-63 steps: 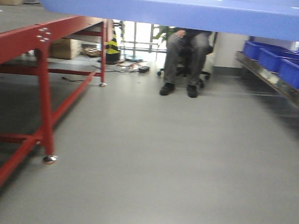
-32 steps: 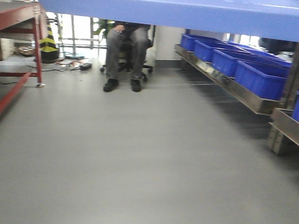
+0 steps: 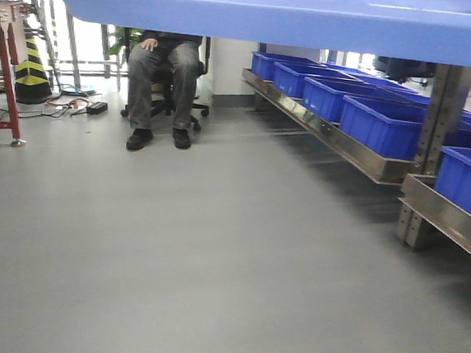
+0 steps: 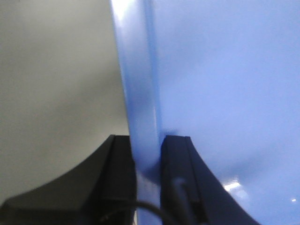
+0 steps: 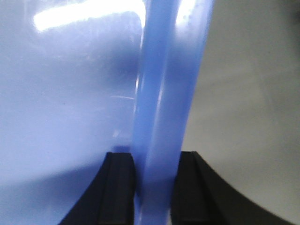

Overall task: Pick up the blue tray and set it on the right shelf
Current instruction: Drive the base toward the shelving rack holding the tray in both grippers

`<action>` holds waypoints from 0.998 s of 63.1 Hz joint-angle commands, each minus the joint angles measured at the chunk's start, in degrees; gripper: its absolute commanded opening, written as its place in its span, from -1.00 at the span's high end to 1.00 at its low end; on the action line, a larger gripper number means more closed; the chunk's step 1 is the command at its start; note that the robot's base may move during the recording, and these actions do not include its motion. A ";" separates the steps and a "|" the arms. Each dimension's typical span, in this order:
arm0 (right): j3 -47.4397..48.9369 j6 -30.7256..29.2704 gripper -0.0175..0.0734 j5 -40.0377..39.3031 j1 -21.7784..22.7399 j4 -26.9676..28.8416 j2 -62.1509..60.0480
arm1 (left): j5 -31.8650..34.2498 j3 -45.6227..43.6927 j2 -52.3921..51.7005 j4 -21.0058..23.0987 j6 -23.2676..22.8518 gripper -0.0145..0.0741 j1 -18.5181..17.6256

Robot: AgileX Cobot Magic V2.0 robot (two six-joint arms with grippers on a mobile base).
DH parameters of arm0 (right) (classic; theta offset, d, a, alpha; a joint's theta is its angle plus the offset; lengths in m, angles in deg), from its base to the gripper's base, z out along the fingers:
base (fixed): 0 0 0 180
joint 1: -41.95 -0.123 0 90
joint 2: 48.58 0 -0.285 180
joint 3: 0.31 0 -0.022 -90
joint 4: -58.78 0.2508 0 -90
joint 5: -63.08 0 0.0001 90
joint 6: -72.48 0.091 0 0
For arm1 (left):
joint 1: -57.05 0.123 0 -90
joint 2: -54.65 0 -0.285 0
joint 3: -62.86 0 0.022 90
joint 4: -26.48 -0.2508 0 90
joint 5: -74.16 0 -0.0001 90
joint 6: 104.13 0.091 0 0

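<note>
The light-blue tray [image 3: 274, 19] is held up in the air and fills the top edge of the front view, its underside towards the camera. My left gripper [image 4: 147, 161] is shut on the tray's [image 4: 225, 93] left rim, one black finger [image 4: 119, 183] outside and one inside. On the opposite rim of the tray [image 5: 70, 93], my right gripper [image 5: 154, 180] is shut in the same way. The right shelf [image 3: 349, 152] is a stainless steel rail on perforated uprights [image 3: 434, 120], running along the right side low over the floor.
Several deep dark-blue bins [image 3: 384, 123] stand in a row on the shelf. A person [image 3: 164, 71] sits on a chair at the back. The red table's leg [image 3: 8, 82] and a yellow-black cone [image 3: 32, 72] are at far left. Grey floor [image 3: 213, 249] spreads ahead.
The front view has swung to the right: the red table has slid off to the left and the steel shelf with its bins has come in. Both grippers still hold the tray.
</note>
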 commanded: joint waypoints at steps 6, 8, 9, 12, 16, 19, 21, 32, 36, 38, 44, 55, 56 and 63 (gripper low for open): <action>1.67 -1.71 0.57 -2.21 -0.10 -0.31 -1.78 | -5.02 -1.50 -2.45 1.35 2.51 0.78 -1.06; 1.67 -1.71 0.57 -2.21 -0.10 -0.31 -1.78 | -5.02 -1.50 -2.45 1.60 2.51 0.78 -1.06; 1.67 -1.71 0.57 -2.21 -0.10 -0.31 -1.78 | -5.02 -1.50 -2.45 1.61 2.51 0.78 -1.06; 1.67 -1.71 0.57 -2.21 -0.10 -0.31 -1.78 | -5.02 -1.50 -2.45 2.61 2.51 0.78 -1.06; 1.67 -1.71 0.57 -2.21 -0.10 -0.31 -1.78 | -5.02 -1.50 -2.45 3.39 2.51 0.78 -1.06; 1.67 -1.71 0.57 -2.21 -0.10 -0.31 -1.78 | -5.02 -1.50 -2.45 3.39 2.51 0.78 -1.06; 1.67 -1.71 0.57 -2.21 -0.10 -0.31 -1.78 | -5.02 -1.50 -2.45 3.39 2.51 0.78 -1.06; 1.67 -1.71 0.57 -2.33 -0.10 -0.31 -1.78 | -5.02 -1.50 -2.45 6.14 2.51 0.78 -1.06; 1.67 -1.71 0.57 -2.33 -0.10 -0.31 -1.78 | -5.02 -1.50 -2.35 6.30 2.51 0.78 -1.06; 1.67 -1.71 0.57 -2.33 -0.10 -0.31 -1.78 | -5.02 -1.50 -2.35 6.30 2.51 0.78 -1.06; 1.67 -1.71 0.57 -2.33 -0.10 -0.31 -1.78 | -5.02 -1.50 -2.10 6.91 2.51 0.78 -1.06; 1.67 -1.71 0.57 -2.33 -0.10 -0.31 -1.78 | -5.02 -1.50 -1.88 7.51 2.51 0.78 -1.06; 1.67 -1.71 0.57 -2.33 -0.10 -0.31 -1.78 | -5.02 -1.50 -1.88 7.66 2.51 0.78 -1.06; 1.67 -1.71 0.57 -2.33 -0.10 -0.31 -1.78 | -5.02 -1.50 -1.88 8.99 2.51 0.78 -1.06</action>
